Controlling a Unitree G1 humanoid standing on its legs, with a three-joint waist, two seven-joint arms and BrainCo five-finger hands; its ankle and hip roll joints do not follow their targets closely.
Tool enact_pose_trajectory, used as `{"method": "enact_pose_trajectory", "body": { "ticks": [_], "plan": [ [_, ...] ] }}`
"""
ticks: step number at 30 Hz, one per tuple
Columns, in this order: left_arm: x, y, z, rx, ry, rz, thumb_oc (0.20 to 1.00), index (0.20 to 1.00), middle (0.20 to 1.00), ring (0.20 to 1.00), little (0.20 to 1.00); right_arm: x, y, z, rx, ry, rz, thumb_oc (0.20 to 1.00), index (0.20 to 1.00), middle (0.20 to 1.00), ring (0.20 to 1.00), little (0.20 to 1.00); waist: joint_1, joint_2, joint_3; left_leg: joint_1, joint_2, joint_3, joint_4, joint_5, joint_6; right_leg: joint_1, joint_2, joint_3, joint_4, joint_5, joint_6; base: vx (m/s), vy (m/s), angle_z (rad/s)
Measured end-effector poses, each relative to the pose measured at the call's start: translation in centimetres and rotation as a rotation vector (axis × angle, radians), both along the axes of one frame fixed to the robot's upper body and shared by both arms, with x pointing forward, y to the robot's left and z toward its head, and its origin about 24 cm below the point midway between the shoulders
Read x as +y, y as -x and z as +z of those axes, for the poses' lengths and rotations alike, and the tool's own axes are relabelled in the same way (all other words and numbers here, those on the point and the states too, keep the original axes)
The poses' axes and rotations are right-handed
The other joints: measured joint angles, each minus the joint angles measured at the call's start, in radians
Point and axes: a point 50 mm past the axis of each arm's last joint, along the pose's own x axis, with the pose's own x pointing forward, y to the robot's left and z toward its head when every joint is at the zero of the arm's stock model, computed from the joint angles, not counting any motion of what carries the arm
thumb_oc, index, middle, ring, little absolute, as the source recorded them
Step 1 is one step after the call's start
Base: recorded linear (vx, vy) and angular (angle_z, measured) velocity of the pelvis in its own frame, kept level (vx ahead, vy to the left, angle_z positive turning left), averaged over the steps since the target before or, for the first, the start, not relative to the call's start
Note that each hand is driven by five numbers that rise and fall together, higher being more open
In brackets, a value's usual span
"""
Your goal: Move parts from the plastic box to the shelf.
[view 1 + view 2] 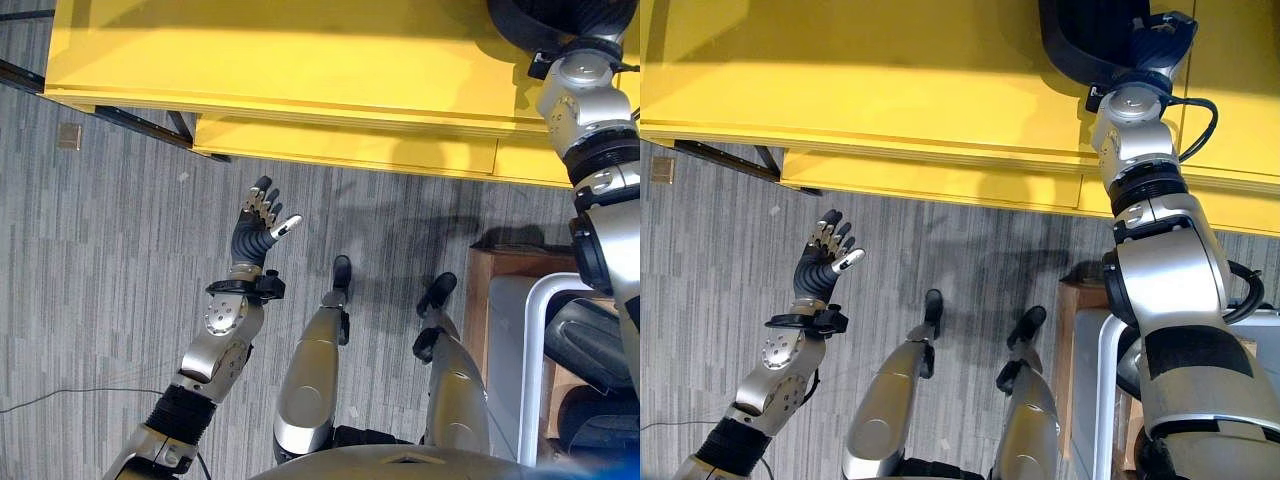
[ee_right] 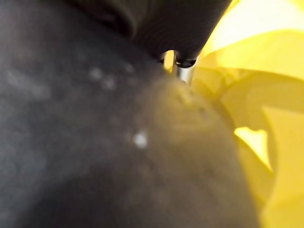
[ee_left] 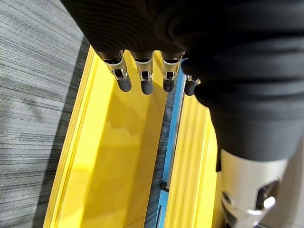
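A large black curved part [image 1: 1080, 40] lies on the yellow shelf [image 1: 890, 90] at the upper right. My right hand [image 1: 1155, 42] is right against it, the arm stretched far out over the shelf. Up close in the right wrist view, the black part [image 2: 95, 133] blocks almost everything, with yellow shelf [image 2: 266, 95] beside it. My left hand [image 1: 258, 225] is raised over the grey floor in front of the shelf, open, fingers straight, holding nothing. The left wrist view looks past its fingertips [image 3: 142, 78] along the yellow shelf [image 3: 114, 152].
The white plastic box [image 1: 530, 370] stands at the lower right on a brown wooden stand [image 1: 500, 265], with more dark parts [image 1: 590, 340] inside. A dark frame rail [image 1: 120, 118] runs under the shelf's left end. A small square plate [image 1: 68, 136] sits in the floor.
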Motion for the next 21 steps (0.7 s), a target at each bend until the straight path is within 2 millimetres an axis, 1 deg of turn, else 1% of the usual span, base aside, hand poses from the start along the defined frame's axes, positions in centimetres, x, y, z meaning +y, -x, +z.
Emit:
{"method": "enact_pose_trajectory", "body": {
  "ticks": [2,5,10,13,14,15,16,18,21],
  "plan": [
    [0.0,0.0,0.0,-0.001,-0.001,0.001,1.000,1.000,1.000,1.000,1.000,-0.2,0.0,0.2,0.006,-0.005,-0.015,0.200,0.200,0.200,0.200,0.200,0.003,0.001,0.000,-0.002,-0.001,-0.002,0.000,0.000,0.000,0.000,0.000,-0.002,0.000,0.000,0.000,0.00,0.004,0.02],
    [0.0,0.0,0.0,-0.001,0.003,0.002,1.000,1.000,1.000,1.000,1.000,0.0,0.1,0.9,-0.012,-0.006,-0.015,0.200,0.200,0.200,0.200,0.200,0.004,0.004,0.001,-0.004,-0.004,-0.005,0.000,0.001,0.001,-0.001,-0.003,-0.005,0.000,0.001,0.001,0.00,0.002,0.03],
    [0.1,0.0,0.0,0.001,0.017,0.002,1.000,1.000,1.000,1.000,1.000,-0.2,0.1,0.7,0.000,-0.012,-0.025,0.200,0.200,0.200,0.200,0.200,0.006,0.005,0.001,-0.008,-0.007,-0.010,0.000,0.002,0.002,-0.001,-0.006,-0.010,-0.001,0.001,0.001,0.01,0.000,0.02],
    [0.1,0.0,0.1,0.000,0.017,0.002,1.000,1.000,1.000,1.000,1.000,-0.1,0.2,1.1,-0.010,-0.012,-0.023,0.200,0.200,0.200,0.200,0.200,0.006,0.006,0.001,-0.010,-0.007,-0.010,0.000,0.002,0.003,-0.002,-0.006,-0.010,-0.002,0.001,0.002,0.00,0.000,0.00],
    [0.1,0.0,0.1,0.000,0.018,0.002,1.000,1.000,1.000,1.000,1.000,-0.1,0.2,1.2,-0.013,-0.013,-0.024,0.464,0.464,0.464,0.464,0.464,0.006,0.007,0.001,-0.010,-0.007,-0.011,0.000,0.002,0.003,-0.003,-0.006,-0.010,-0.002,0.001,0.002,0.00,0.000,0.00],
    [0.1,0.0,0.1,0.001,0.019,0.002,1.000,1.000,1.000,1.000,1.000,-0.1,0.2,1.3,-0.017,-0.013,-0.024,0.777,0.777,0.777,0.777,0.777,0.006,0.009,0.002,-0.011,-0.007,-0.011,0.000,0.002,0.003,-0.003,-0.006,-0.011,-0.002,0.001,0.002,0.00,0.000,0.00],
    [0.0,0.0,0.0,0.001,0.019,0.001,1.000,1.000,1.000,1.000,1.000,0.0,0.3,1.8,-0.030,-0.017,-0.026,1.000,1.000,1.000,1.000,1.000,0.006,0.014,0.001,-0.013,-0.008,-0.011,0.000,0.002,0.003,-0.005,-0.006,-0.011,-0.002,0.001,0.002,0.00,0.000,0.00],
    [0.0,0.0,0.0,0.002,0.020,-0.001,1.000,1.000,1.000,1.000,1.000,0.2,0.3,2.2,-0.046,-0.018,-0.017,1.000,1.000,1.000,1.000,1.000,0.005,0.018,0.000,-0.013,-0.008,-0.011,0.000,0.002,0.003,-0.005,-0.006,-0.011,-0.003,0.001,0.002,0.00,0.000,0.00],
    [-0.3,-0.1,0.1,0.001,0.020,-0.013,1.000,1.000,1.000,1.000,1.000,1.1,0.6,3.4,-0.114,-0.021,0.015,1.000,1.000,1.000,1.000,1.000,0.002,0.020,0.000,-0.013,-0.008,-0.010,-0.001,0.002,0.003,-0.006,-0.006,-0.010,-0.003,0.001,0.002,0.00,0.000,0.00]
  ]
}}
